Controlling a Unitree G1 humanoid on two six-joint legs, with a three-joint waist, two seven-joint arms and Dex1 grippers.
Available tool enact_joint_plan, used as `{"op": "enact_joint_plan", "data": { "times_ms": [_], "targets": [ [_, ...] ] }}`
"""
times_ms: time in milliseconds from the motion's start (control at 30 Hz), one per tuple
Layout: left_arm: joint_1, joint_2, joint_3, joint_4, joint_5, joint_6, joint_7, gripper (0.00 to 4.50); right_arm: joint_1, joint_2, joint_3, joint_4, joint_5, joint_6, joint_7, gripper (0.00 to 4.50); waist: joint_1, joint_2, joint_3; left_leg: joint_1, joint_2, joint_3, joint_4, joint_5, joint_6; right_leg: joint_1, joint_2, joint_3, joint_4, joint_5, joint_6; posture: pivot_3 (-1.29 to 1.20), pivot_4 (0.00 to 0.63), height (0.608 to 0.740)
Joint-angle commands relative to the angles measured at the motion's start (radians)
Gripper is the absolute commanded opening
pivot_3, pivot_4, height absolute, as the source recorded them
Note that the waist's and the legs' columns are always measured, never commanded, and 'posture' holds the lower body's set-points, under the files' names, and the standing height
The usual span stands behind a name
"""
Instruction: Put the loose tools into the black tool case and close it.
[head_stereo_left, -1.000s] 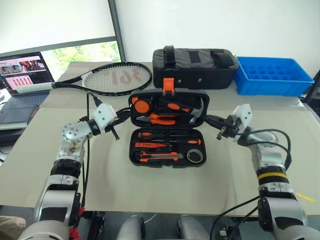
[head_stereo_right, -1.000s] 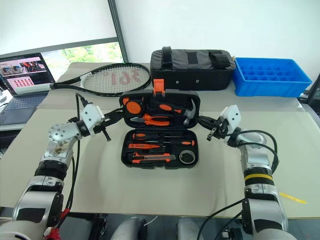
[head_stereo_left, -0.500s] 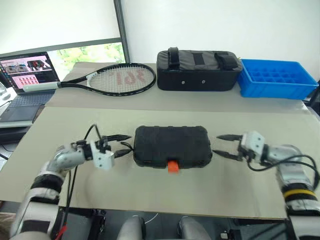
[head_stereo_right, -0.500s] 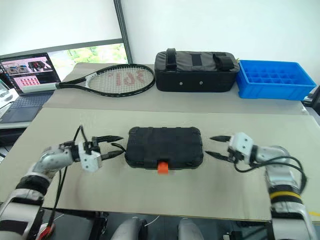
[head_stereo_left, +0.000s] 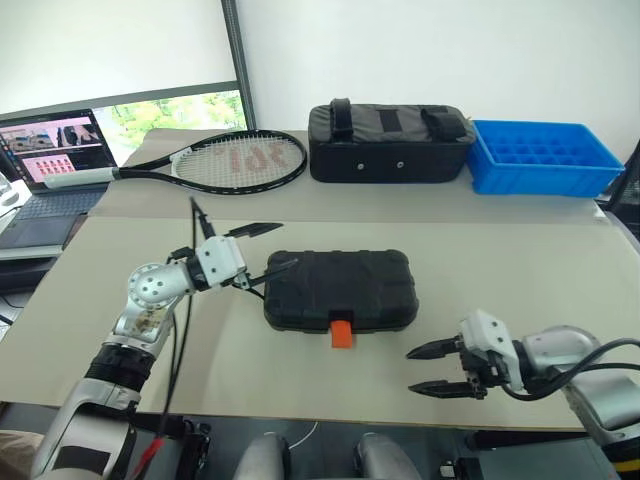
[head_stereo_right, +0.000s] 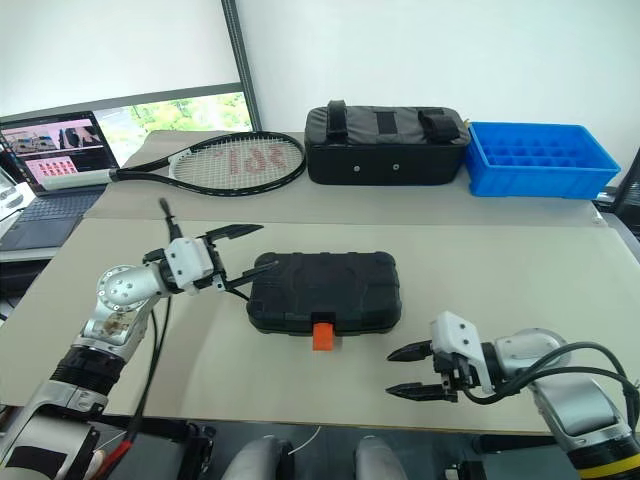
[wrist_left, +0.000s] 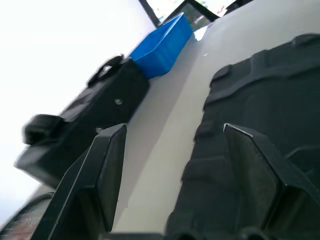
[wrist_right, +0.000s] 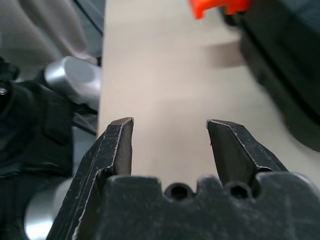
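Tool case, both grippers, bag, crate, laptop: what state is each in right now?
black tool case: lid shut, orange latch sticking out at the front.
left gripper: open, holding nothing, at the case's left end.
right gripper: open, empty, clear of the case.
black fabric bag: closed.
blue crate: upright.
laptop: open, screen lit.

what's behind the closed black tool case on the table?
Behind the black tool case, across bare table: a tennis racket, a black fabric bag and a blue crate. What lies behind the bag is covered.
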Motion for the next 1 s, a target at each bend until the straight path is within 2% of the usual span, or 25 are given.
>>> {"op": "enact_joint_plan", "data": {
  "times_ms": [33,133,233,333,433,600,700,833,1000],
  "targets": [
    [-0.048,0.032,-0.017,-0.082,-0.078,0.276,-0.15,3.31,-0.152,0.148,0.003,0.158,-0.135,-0.154,-0.196,2.75,-0.007,-0.002,0.001,0.0,0.0,-0.001,0.0,0.0,0.0,0.0,0.001,0.0,0.0,0.0,0.0,0.0,0.15,0.707],
    [-0.073,0.021,-0.002,-0.065,-0.046,0.309,-0.178,3.31,-0.273,0.228,-0.066,0.323,-0.18,-0.289,-0.311,2.75,-0.01,-0.003,0.003,0.0,0.0,-0.002,0.001,0.0,0.0,-0.002,0.004,0.004,0.0,0.001,-0.001,0.0,0.15,0.707],
    [-0.08,0.014,0.001,-0.054,-0.032,0.333,-0.221,3.31,-0.371,0.231,-0.122,0.449,-0.217,-0.343,-0.411,2.75,-0.003,-0.001,0.004,0.001,-0.001,-0.002,0.001,0.001,0.0,-0.001,0.004,0.006,0.0,0.002,-0.002,0.0,0.15,0.707],
    [-0.074,-0.003,0.004,-0.047,-0.011,0.334,-0.23,3.31,-0.373,0.213,-0.145,0.472,-0.225,-0.337,-0.425,2.75,0.006,-0.001,0.003,0.0,0.0,-0.003,-0.001,0.001,0.0,-0.002,0.005,0.005,0.0,0.003,-0.006,0.0,0.15,0.707],
    [-0.076,-0.031,0.01,-0.031,0.015,0.33,-0.217,3.31,-0.319,0.203,-0.141,0.402,-0.195,-0.279,-0.397,2.75,0.02,-0.001,0.003,-0.002,0.0,-0.004,-0.001,0.0,0.001,-0.002,0.005,0.005,-0.001,0.005,-0.009,0.0,0.15,0.707],
    [-0.115,-0.107,0.033,0.025,0.062,0.358,-0.128,3.31,-0.184,0.193,-0.11,0.073,-0.082,0.089,-0.426,2.75,0.028,0.001,0.002,-0.005,0.0,-0.004,-0.001,0.0,0.002,-0.004,0.005,0.006,-0.002,0.004,-0.009,0.0,0.15,0.707],
    [-0.126,-0.146,0.025,0.034,0.088,0.376,-0.105,3.31,-0.138,0.198,-0.08,-0.113,-0.041,0.355,-0.508,2.75,0.024,0.001,0.002,-0.005,0.0,-0.004,-0.001,0.0,0.002,-0.004,0.005,0.006,-0.002,0.004,-0.009,0.0,0.15,0.707],
    [-0.138,-0.183,0.016,0.068,0.126,0.358,-0.095,3.31,-0.135,0.22,-0.061,-0.245,-0.016,0.569,-0.602,2.75,0.02,0.001,0.002,-0.004,0.0,-0.005,0.0,0.0,0.001,-0.003,0.005,0.006,-0.001,0.004,-0.008,0.0,0.15,0.707],
    [-0.156,-0.217,0.006,0.119,0.173,0.342,-0.094,3.31,-0.208,0.309,-0.045,-0.309,-0.005,0.774,-0.745,2.75,0.021,0.001,0.002,-0.004,0.0,-0.006,0.0,0.0,0.001,-0.003,0.006,0.006,-0.001,0.002,-0.004,0.0,0.15,0.707]
  ]
}}
